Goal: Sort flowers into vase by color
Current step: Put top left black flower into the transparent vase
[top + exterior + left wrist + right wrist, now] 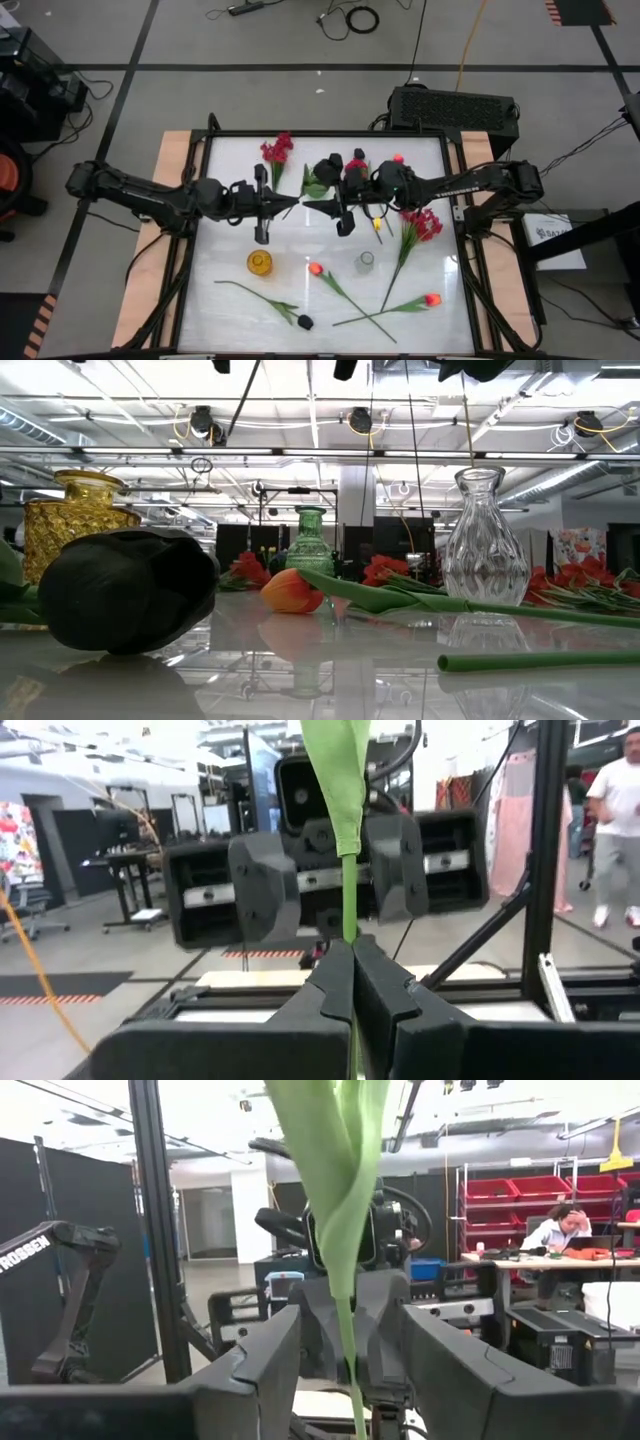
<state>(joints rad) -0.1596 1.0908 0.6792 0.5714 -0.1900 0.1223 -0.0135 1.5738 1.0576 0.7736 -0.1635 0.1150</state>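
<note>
**Op A:** High view first. I have both arms meeting over the middle of the table [200, 300]. My left gripper [296, 207] is clamped on a green stem [349, 895]; in the left wrist view its fingers [340, 982] press together on it. My right gripper [306, 207] faces it from the other side, and the right wrist view shows its fingers [270, 1355] standing apart, the stem and its leaf [335, 1170] running up between them without touching either.

**Op B:** What about the vases?

**Op A:** I count three. The yellow vase [260, 263] stands on the near left part of the table, the clear vase [366, 261] to its right, and the green vase [310, 540] shows farther back in the low view. I see no flower in any of them.

**Op B:** And the flowers on the table?

**Op A:** A crimson spray [277, 150] lies at the far side near the left arm, another crimson spray [422, 224] under the right arm. An orange tulip [316, 268] lies between the yellow and clear vases, a second orange tulip [432, 299] at the near right, its stem crossing the first one's. A black rose [304, 322] lies at the near edge, large in the low view.
</note>
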